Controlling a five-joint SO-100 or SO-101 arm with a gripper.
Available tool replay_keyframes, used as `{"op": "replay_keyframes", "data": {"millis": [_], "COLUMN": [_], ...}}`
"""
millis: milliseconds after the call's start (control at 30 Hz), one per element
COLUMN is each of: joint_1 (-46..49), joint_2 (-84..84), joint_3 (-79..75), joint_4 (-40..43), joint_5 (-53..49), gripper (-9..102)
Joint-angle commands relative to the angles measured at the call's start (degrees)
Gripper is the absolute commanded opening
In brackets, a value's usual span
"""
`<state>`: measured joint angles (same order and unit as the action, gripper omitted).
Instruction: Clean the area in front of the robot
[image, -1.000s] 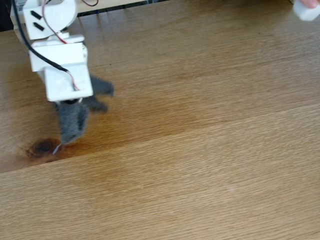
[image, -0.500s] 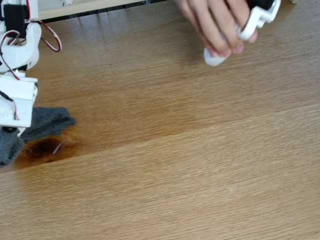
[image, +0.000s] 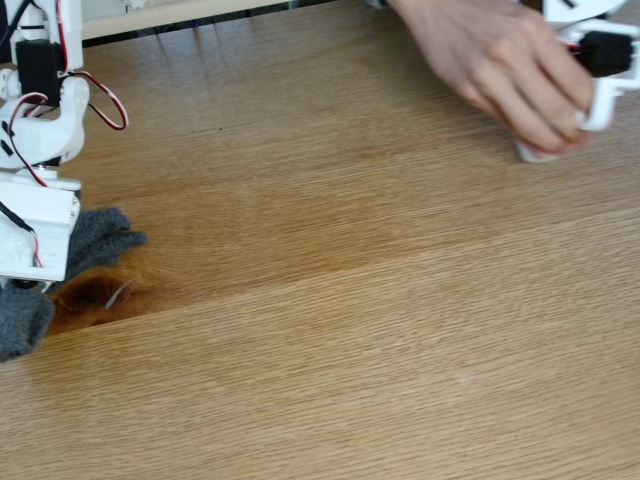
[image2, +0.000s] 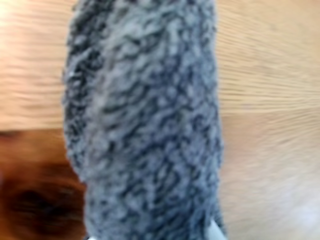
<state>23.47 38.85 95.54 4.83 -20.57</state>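
Pale wooden frame (image: 170, 13) along the fixed view's top edge — dark gap beneath (soft, even daylight)

Dark grey fuzzy cloth (image: 95, 240) beside dark knot.

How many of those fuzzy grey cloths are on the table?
1: the grey cloth lies at the fixed view's left edge, under the robot arm, beside the dark knot.

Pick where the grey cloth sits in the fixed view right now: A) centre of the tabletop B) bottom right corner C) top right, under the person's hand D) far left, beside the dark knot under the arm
D: the grey cloth lies at the far left edge beneath the white arm, next to the dark knot, while the hand is at the top right.
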Motion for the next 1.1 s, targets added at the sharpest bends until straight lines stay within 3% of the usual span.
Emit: {"op": "replay_keyframes", "data": {"millis": [0,267,567,733,933,1067], "joint_1": [-9.7,-24.3,-36.9,-37.8,-30.8,-24.8], "joint_2": [4.1,11.3,12.1,10.6,1.9,-1.7], "joint_3": [0.4,0.5,0.3,-0.2,-0.3,-0.4], "joint_4": [4.1,11.3,5.1,-4.2,-26.2,-27.2], "joint_5": [9.1,27.5,32.3,26.5,5.1,-3.0], "gripper": [0,0,0,0,0,0]}}
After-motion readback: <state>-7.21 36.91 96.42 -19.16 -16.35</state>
